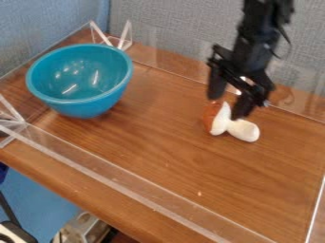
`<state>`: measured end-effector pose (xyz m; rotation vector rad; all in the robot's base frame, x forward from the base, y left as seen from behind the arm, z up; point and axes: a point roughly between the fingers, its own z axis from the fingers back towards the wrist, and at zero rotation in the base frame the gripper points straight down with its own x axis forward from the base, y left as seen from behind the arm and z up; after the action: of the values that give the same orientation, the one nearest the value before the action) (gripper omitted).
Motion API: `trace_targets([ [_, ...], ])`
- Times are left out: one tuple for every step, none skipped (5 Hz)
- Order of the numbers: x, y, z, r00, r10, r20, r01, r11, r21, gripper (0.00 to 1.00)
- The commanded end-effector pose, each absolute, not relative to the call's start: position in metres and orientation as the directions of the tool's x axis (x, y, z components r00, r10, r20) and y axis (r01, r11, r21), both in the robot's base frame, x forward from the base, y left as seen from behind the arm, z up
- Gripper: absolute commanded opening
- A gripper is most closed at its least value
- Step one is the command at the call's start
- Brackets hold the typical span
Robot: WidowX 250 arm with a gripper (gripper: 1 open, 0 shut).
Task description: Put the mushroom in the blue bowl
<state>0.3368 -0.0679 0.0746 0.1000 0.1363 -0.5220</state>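
- Fingers (237, 98) of our arm stand parted and hold nothing; they point down over the mushroom (231, 122), their tips at about the height of its cap, one tip seemingly on either side.
- We cannot tell from this single view whether either tip touches the cap or only hangs in front of it.
- We see the mushroom lying on its side on the wooden worktop (152, 152), reddish-brown cap toward the left, cream stem pointing right.
- We find the blue bowl (80, 81) well apart from it, at the worktop's far left, upright and with nothing in it.
- Clear low walls (152, 195) run round the worktop's edge.
- We judge the step in hand to be the approach to the grasp: nothing is lifted yet, so the task is at an early stage.
- Next, we think, the fingers need to settle lower around the cap or stem, close firmly, lift clear, then carry leftward over the bowl's rim and let go.
- A rounded cap may slip or roll if pinched off-centre.
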Motion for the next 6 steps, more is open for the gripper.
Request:
trace_targets([
  [0.352,-0.077,0.081,0.814,-0.570,-0.114,0.580,0.810,0.089,1.00],
  [0.355,-0.070,0.072,0.766,-0.629,-0.129,0.641,0.763,0.087,0.00],
  [0.359,-0.063,0.064,0.736,-0.663,-0.135,0.676,0.732,0.086,1.00],
  [0.366,-0.056,0.054,0.719,-0.681,-0.139,0.694,0.715,0.084,1.00],
  [0.373,-0.051,0.045,0.706,-0.693,-0.144,0.707,0.703,0.081,1.00],
  [0.380,-0.046,0.038,0.696,-0.703,-0.147,0.717,0.693,0.077,1.00],
])
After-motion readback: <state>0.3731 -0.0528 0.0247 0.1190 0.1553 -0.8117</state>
